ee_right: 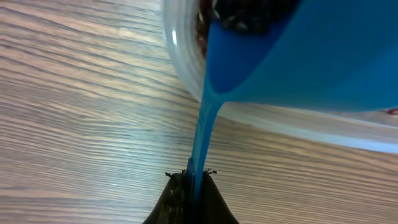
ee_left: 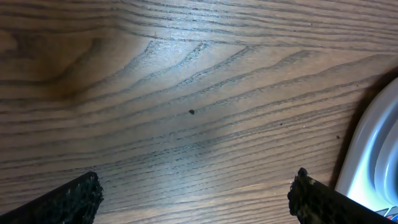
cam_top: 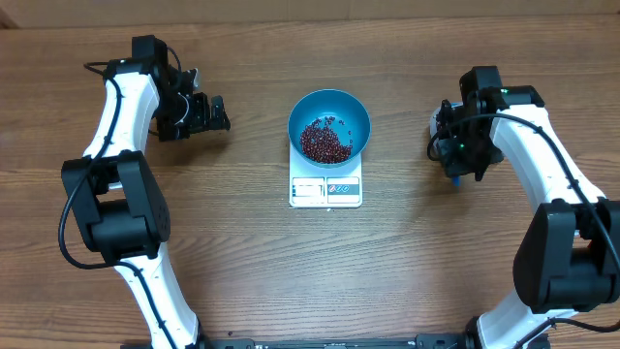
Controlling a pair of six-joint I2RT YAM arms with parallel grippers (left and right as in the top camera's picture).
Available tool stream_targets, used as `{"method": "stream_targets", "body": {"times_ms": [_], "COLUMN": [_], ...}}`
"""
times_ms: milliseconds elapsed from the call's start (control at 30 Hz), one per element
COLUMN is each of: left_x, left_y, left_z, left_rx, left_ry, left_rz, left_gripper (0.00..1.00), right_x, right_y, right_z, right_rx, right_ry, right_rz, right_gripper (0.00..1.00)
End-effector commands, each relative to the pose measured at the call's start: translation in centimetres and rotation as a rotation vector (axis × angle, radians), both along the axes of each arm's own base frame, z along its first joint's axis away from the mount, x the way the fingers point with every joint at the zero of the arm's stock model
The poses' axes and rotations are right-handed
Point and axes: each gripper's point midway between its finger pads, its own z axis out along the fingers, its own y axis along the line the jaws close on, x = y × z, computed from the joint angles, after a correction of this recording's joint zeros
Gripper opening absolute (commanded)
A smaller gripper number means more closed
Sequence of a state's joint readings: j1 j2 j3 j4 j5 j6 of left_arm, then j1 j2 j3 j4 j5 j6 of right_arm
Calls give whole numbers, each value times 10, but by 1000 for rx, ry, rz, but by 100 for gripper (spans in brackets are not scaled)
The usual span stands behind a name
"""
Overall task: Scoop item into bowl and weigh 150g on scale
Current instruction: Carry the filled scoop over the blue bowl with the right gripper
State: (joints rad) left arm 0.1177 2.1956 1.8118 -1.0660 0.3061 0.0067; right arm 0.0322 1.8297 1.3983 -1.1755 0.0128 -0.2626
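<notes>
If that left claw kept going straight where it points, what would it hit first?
Most likely the bare table; the open left gripper points down at it, though depth is unclear.

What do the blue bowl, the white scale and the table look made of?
Round deep blue bowl: plastic or glazed ceramic, smooth, even colour; cannot tell which. Small flat white scale: probably plastic, plain matte casing. Brown table: wood or wood-look laminate, visible grain lines, low sheen.
</notes>
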Motion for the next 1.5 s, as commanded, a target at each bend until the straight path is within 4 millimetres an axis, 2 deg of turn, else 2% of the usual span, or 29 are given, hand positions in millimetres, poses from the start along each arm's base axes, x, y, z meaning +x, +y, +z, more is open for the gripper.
{"method": "stream_targets", "body": {"times_ms": [0,100,300,667,800,1100,1167,1200,1333,1400,1467], "left_x": [2,2,2,2,2,2,2,2,2,2,2], "left_y": [-3,-3,-3,-3,-3,-3,-3,-3,-3,-3,-3], "left_z": [-2,-2,-2,-2,-2,-2,-2,-2,-2,-2,-2], "left_rx": [5,5,5,5,5,5,5,5,5,5,5], "left_ry": [-4,-4,-4,-4,-4,-4,-4,-4,-4,-4,-4], "left_rz": [-21,-21,-21,-21,-21,-21,-21,-21,-21,-21,-21], "left_gripper": [99,100,99,100,100,100,100,100,100,100,100], "right_x": [-7,-9,-7,20,24,37,37,38,45,47,46], "right_y": [12,8,14,-1,-16,-21,-7,-2,38,75,98], "right_z": [5,5,12,43,50,92,110,114,133,136,137], "right_rx": [87,100,261,544,538,502,503,502,508,516,516], "right_ry": [17,32,40,-61,-97,-156,-171,-175,-206,-225,-234], "right_rz": [-101,-178,-241,-371,-361,-329,-251,-227,-100,6,87], "right_gripper": [4,4,4,4,4,4,4,4,4,4,4]}}
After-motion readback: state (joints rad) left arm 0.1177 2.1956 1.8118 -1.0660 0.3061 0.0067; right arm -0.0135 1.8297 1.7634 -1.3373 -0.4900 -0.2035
